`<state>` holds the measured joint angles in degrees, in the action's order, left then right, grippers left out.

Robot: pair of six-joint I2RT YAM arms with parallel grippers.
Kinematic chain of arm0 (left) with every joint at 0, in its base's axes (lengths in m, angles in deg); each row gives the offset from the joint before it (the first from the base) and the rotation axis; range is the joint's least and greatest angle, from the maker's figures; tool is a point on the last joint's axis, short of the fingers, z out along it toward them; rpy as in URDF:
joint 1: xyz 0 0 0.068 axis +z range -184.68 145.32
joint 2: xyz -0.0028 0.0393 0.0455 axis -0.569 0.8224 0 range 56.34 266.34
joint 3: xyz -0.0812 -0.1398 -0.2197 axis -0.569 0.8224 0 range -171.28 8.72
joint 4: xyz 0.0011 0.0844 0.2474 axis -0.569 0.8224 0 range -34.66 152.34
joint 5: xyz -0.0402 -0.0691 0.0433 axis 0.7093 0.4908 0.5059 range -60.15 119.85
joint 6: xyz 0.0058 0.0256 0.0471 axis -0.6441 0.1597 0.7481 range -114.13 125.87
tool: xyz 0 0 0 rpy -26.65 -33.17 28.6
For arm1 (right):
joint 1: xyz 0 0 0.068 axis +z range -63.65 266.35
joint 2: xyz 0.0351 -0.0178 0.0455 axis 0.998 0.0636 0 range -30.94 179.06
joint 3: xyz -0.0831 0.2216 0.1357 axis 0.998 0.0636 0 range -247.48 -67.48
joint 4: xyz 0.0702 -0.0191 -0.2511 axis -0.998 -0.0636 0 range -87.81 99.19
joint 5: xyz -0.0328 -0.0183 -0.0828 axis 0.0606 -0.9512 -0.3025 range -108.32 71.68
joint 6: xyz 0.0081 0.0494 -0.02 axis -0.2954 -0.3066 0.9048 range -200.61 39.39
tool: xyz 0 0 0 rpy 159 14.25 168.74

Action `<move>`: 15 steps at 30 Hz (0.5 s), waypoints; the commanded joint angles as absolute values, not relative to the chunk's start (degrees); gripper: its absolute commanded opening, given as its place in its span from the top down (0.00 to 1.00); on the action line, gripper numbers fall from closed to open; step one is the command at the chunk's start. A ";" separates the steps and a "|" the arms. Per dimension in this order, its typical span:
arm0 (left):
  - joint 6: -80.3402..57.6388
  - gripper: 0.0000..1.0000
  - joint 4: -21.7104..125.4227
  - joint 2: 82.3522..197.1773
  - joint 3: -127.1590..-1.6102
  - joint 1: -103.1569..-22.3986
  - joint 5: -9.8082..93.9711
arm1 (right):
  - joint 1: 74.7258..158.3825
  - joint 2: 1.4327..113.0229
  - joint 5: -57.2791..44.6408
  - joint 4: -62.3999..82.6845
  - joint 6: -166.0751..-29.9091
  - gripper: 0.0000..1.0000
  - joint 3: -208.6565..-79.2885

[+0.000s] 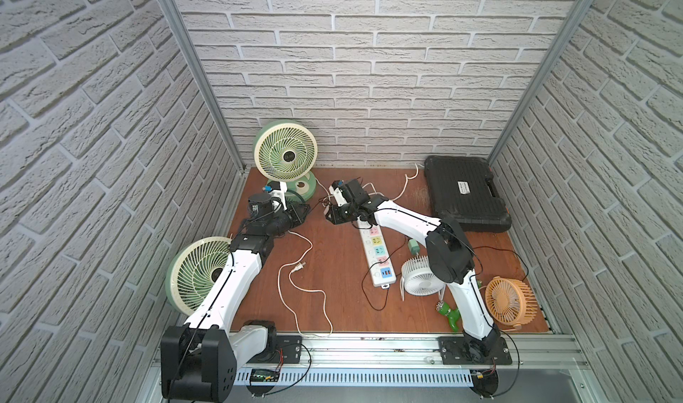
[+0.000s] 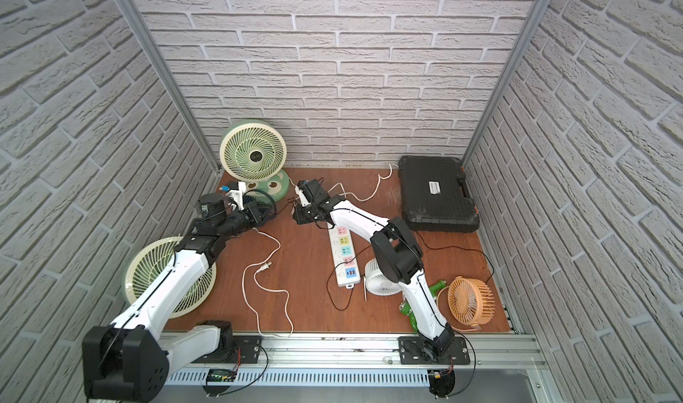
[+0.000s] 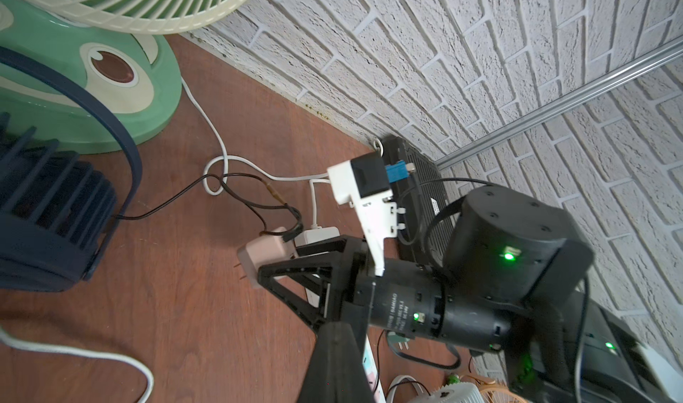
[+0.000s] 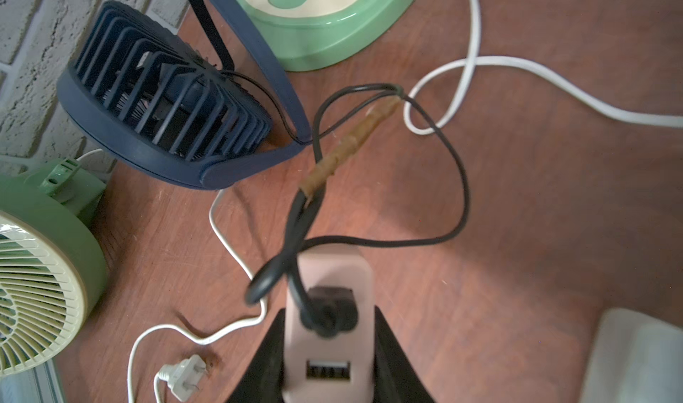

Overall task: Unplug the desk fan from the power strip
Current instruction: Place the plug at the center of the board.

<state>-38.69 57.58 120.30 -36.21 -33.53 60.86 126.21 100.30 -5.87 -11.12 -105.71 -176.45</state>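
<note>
The right tool [image 4: 327,345] is clamped on the pink adapter [image 4: 329,271], 1 jaw on each of its flat sides. In the left wrist view the adapter's 2 prongs [image 3: 239,271] show bare above the desk [image 1: 332,283], so it looks already out of its socket. The left tool [image 1: 305,211] is closed on nothing, just left of the right tool and beside the navy fan [image 4: 166,98].

The power strip [image 1: 377,257] lies flat right of the desk's middle, running near to far, its blue panel at the near end. The right tool hangs just left of its far end.

The adapter is probably light, hard and smooth: the broad sides are the place to grip, since the rounded edges could slip. The black cord [image 4: 458,183] plugged into its face is thin and limp, looped on itself with a brown wrap [image 4: 351,142]. It should not be pulled, as it leads to the fan, which looks light enough to drag. The strip is likely light too and could slide if nudged.
</note>
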 commanded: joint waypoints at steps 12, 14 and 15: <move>-37.56 1.00 58.30 118.71 -35.45 -32.10 60.70 | 129.29 112.53 -1.34 -16.99 -106.17 0.73 -192.90; -37.59 1.00 58.29 118.80 -35.53 -32.12 60.70 | 129.33 112.42 -1.48 -16.91 -106.12 0.70 -192.98; -37.63 1.00 58.32 118.89 -35.55 -32.13 60.70 | 129.35 112.35 -1.65 -16.99 -106.10 0.68 -192.99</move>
